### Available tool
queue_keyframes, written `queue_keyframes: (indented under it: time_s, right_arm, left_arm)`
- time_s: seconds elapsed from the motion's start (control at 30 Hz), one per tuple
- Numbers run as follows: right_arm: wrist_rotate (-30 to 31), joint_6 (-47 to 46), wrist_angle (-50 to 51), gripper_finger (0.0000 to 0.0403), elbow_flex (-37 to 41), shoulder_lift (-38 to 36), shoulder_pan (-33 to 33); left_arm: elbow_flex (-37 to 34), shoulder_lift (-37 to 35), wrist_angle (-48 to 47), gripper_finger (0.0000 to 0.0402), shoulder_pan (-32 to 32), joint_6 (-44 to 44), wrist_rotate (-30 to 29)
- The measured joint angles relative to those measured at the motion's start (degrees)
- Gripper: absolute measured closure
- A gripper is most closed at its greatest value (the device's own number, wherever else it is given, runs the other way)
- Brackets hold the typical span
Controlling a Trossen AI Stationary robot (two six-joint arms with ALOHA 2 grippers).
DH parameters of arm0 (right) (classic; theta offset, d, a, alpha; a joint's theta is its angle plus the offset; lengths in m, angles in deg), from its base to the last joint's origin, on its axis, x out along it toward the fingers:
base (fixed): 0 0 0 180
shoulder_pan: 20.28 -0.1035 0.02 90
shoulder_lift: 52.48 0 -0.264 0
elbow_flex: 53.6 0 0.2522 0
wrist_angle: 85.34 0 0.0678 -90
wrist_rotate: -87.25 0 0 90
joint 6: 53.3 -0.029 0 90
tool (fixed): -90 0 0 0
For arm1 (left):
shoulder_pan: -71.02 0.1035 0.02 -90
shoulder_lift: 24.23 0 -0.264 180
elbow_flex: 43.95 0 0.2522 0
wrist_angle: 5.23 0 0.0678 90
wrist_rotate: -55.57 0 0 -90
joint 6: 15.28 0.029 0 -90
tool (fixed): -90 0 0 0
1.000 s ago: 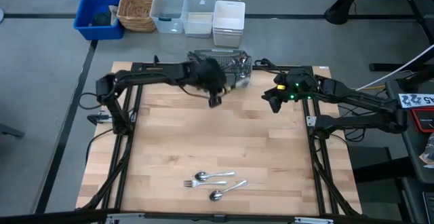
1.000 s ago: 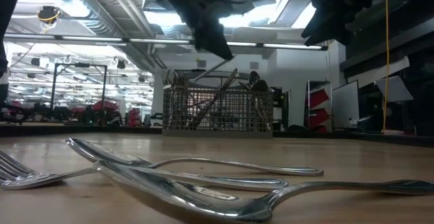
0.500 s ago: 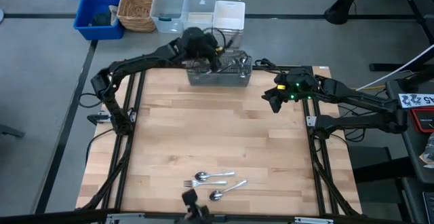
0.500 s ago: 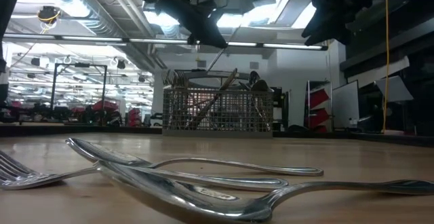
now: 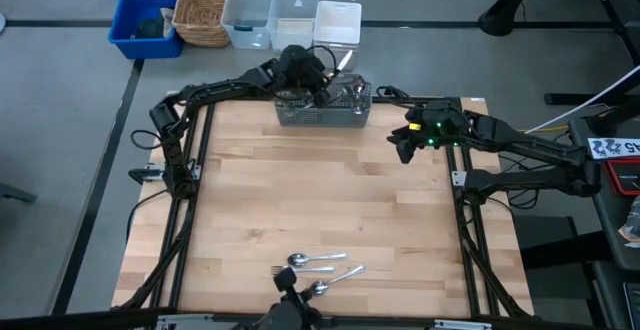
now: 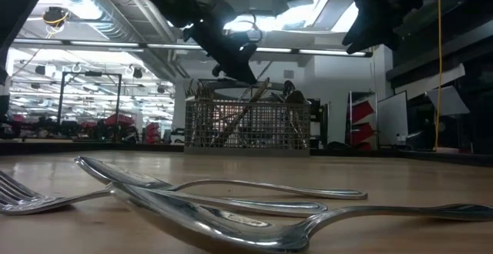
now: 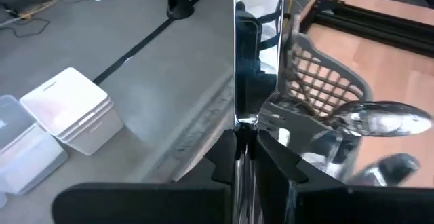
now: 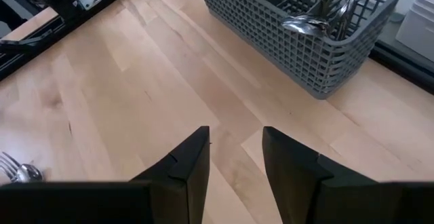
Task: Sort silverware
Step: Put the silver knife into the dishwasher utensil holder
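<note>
One camera hangs above me and looks down at a slant on the whole surface (image 5: 320,200) and both my arms. Another sits at surface height, close behind the silverware (image 6: 200,196), facing level toward the mesh basket (image 6: 248,127) and the room beyond. Each wrist camera looks forward past its own fingers. All four views share that basket.

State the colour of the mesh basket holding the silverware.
Grey. The mesh basket shows best in the right wrist view.
</note>
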Motion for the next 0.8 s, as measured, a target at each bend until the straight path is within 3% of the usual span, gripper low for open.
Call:
queue_keyframes:
  time_s: [0.4,0.8]
  right_arm:
    - [0.0,0.0,0.0,0.0265,0.0,0.0,0.0]
    - [0.0,0.0,0.0,0.0265,0.0,0.0,0.0]
  left_arm:
    - [-3.0,-0.2,-2.2,0.0377,-1.9,-1.9,-3.6]
    - [-14.8,-1.0,14.6,0.0377,-2.7,-3.1,-3.9]
